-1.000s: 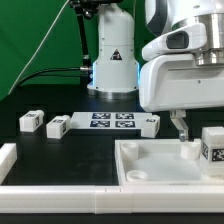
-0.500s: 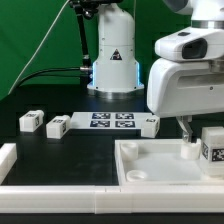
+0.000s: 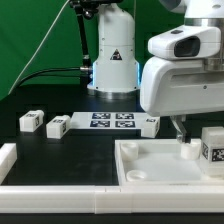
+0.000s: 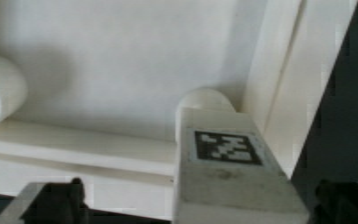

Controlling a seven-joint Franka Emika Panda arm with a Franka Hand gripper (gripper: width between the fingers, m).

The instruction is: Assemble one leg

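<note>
Evidently pre-grasp: gripper (image 3: 180,129) hangs over the tray (image 3: 131,166) with fingers spread and empty, the leg (image 4: 227,152) upright in the tray's corner on the exterior view's right; next move likely calls for straddling it, then pinching.

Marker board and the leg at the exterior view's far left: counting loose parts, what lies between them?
Another loose leg, beside the marker board and apart from the far-left leg; the exterior view shows it.
</note>
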